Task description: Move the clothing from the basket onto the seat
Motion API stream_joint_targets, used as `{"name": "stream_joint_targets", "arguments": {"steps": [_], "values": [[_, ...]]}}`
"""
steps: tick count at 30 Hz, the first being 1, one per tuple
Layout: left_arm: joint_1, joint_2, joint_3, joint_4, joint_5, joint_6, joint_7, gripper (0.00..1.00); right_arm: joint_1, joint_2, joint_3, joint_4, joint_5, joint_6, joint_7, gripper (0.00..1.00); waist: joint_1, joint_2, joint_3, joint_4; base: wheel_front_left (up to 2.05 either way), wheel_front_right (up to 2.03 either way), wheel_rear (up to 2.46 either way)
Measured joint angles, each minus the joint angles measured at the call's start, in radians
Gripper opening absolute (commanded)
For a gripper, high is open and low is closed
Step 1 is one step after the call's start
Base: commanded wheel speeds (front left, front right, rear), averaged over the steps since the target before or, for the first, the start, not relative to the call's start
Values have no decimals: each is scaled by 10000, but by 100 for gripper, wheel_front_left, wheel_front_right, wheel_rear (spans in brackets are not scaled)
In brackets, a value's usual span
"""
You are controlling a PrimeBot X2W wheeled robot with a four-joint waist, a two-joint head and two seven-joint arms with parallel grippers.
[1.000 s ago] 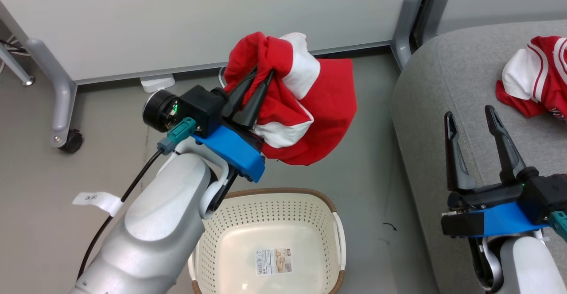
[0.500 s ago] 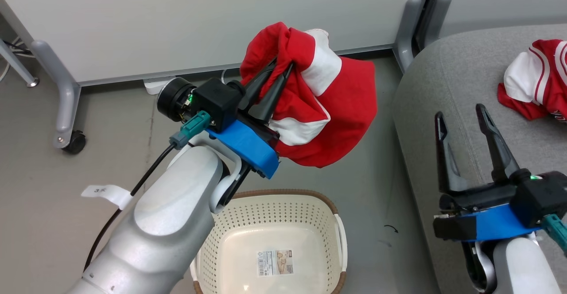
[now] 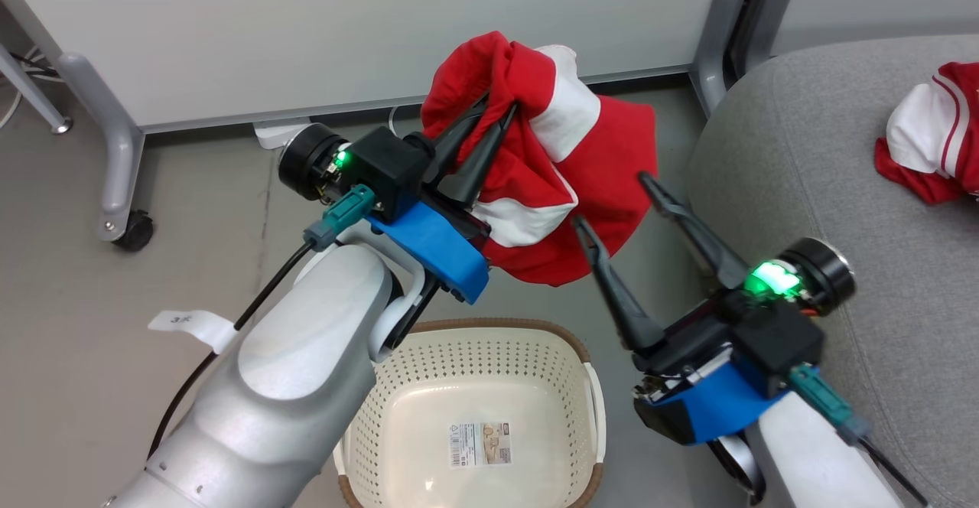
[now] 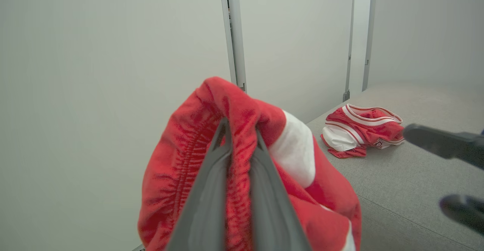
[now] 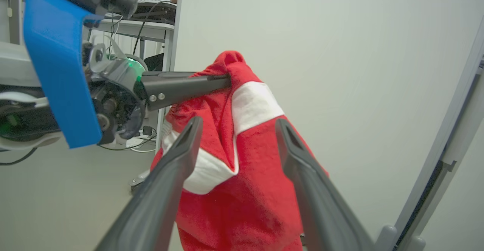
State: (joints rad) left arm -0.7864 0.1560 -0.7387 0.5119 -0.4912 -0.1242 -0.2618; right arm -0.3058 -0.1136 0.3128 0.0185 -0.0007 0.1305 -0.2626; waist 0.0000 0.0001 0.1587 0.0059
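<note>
left gripper [image 3: 499, 104]: two long dark fingers pressed together on a bunched fold of the red jersey garment [image 3: 589, 187], soft cloth with white panels and a gathered hem, hanging as a rounded sack below the fingertips. right gripper [image 3: 610, 199]: fingers spread wide, tips just beside the hanging cloth, contact unclear. beneath the left gripper, the cream perforated plastic basket [image 3: 497, 327], brown woven-look rim, printed label [image 3: 479, 444] on its floor. beyond the right gripper, the second red-and-white garment [image 3: 929, 141] lies crumpled on the light-grey fabric sofa [image 3: 803, 148], its edge rounded
</note>
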Motion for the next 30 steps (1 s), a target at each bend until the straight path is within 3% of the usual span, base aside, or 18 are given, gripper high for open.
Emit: {"name": "stream_joint_targets", "arguments": {"steps": [13, 20, 29, 30], "values": [[-183, -336, -491, -21, 159, -17, 0, 0, -1912, -558, 1678, 2276, 188, 2, 0, 100, 1, 0, 302, 318, 0, 0, 0], [-285, -497, -681, -23, 155, -56, 2, 0, -2286, -222, 2293, 3404, 472, 2, 0, 100, 1, 0, 322, 393, 0, 0, 0], [-313, -640, -767, -54, 98, -56, 0, 0, -2502, 441, 1916, 4161, 535, 2, 0, 100, 0, 0, 293, 409, 0, 0, 0], [-313, -652, -775, -54, 98, -56, 0, 0, -2503, 491, 1776, 4245, 523, 2, 0, 47, 0, 0, 281, 409, 0, 0, 0]]}}
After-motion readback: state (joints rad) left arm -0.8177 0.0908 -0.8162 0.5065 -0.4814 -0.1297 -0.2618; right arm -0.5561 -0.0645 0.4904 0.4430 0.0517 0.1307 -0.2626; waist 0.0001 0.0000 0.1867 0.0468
